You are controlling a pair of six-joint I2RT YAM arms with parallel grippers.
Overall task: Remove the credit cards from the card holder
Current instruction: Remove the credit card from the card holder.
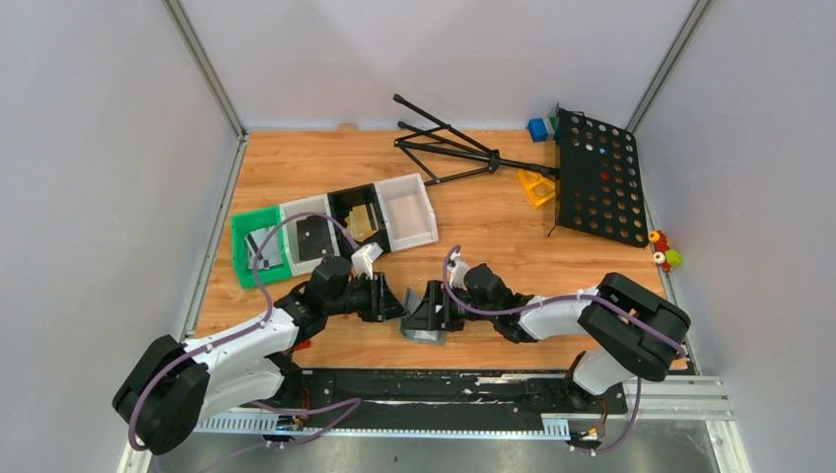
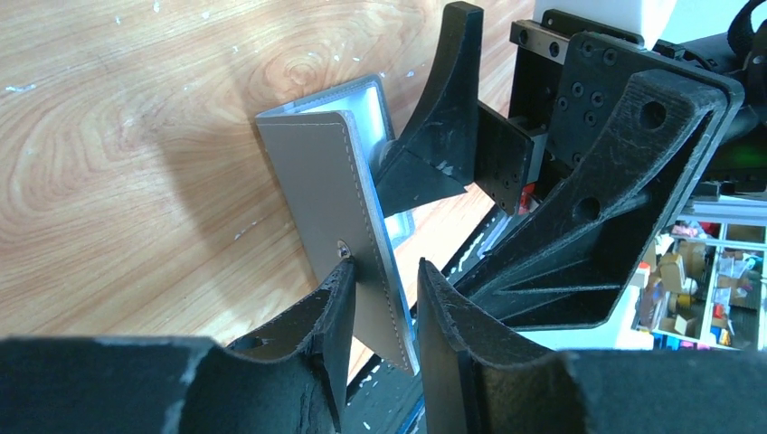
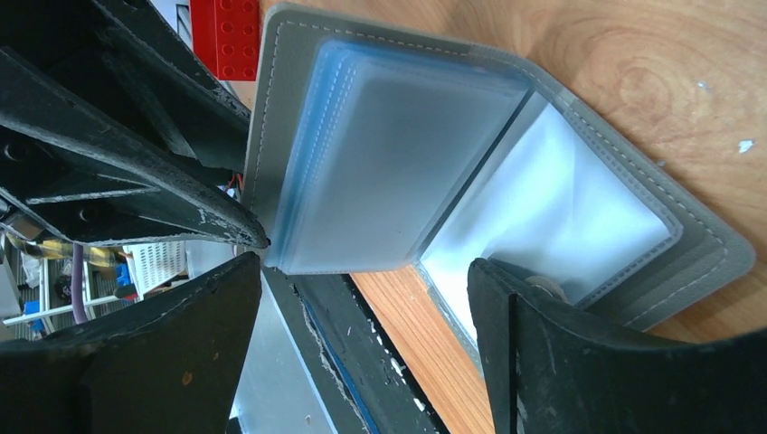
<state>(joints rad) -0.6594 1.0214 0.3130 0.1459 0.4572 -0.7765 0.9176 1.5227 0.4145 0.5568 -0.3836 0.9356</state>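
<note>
Top camera looks down from behind; wrist cameras closely share the card holder [image 2: 321, 181] [image 3: 271, 108]

Grey card holder [image 3: 389, 163] spread open, frosted sleeves exposed.

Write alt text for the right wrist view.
Open grey card holder over the wooden table, its stack of frosted clear sleeves facing the camera. The right gripper has fingers spread wide below it; the left gripper's fingers straddle its left cover, with a red block behind.
</note>
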